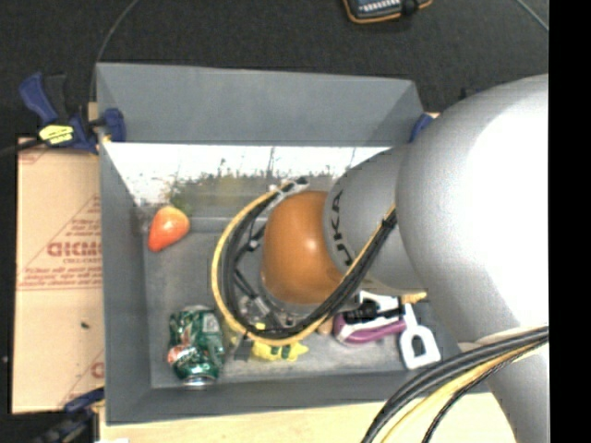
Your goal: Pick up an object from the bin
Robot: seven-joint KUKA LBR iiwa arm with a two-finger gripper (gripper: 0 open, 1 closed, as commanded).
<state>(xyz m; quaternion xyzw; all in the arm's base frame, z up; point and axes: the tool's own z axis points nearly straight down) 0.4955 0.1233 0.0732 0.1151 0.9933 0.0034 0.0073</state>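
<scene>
Camera view from above, and my hand (262, 318) is down low near the front of the grey metal bin (125, 247), tucked under my own orange cover (295, 247). That cover blocks the business end, so I cannot tell whether the hand is wide, narrow or holding anything.

Nearest to it is a small yellow toy (277, 350), just beside the front wall and partly under me. The crushed green can (196, 344) lies near on the left, a purple and white piece (374, 329) on the right, and an orange-red strawberry-shaped thing (167, 228) well apart by the left wall.

My worry: the yellow toy sits so close to the wall that I could pinch only its edge and lose it, or knock the wall. My cable loop (220, 257) hangs near the can and might drag it.
</scene>
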